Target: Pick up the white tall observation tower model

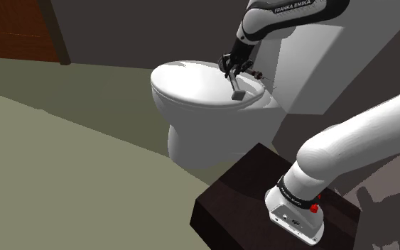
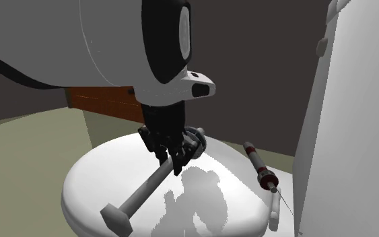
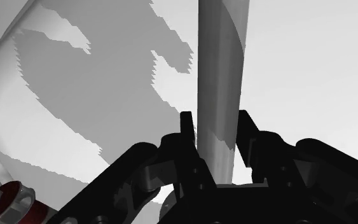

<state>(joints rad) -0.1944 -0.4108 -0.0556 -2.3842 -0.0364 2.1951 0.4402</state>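
Note:
The tower model (image 2: 138,194) is a pale grey shaft ending in a blocky foot. My gripper (image 2: 171,159) is shut on its upper part, beside a round disc on the shaft. The model is roughly level over the closed toilet lid (image 2: 90,176). In the shoulder view the gripper (image 1: 231,69) is over the rear of the lid (image 1: 191,85) and the model (image 1: 237,87) points out from it. The wrist view has both fingers (image 3: 187,130) clasping the shaft (image 3: 220,76). Whether the foot touches the lid cannot be told.
A thin rod with red bands (image 2: 259,166) lies at the back of the toilet beside the tank (image 2: 346,121); it also appears close to the gripper (image 3: 6,202). The dark stand (image 1: 244,192) is next to the bowl. A brown wooden panel (image 1: 13,32) lies beyond the olive floor.

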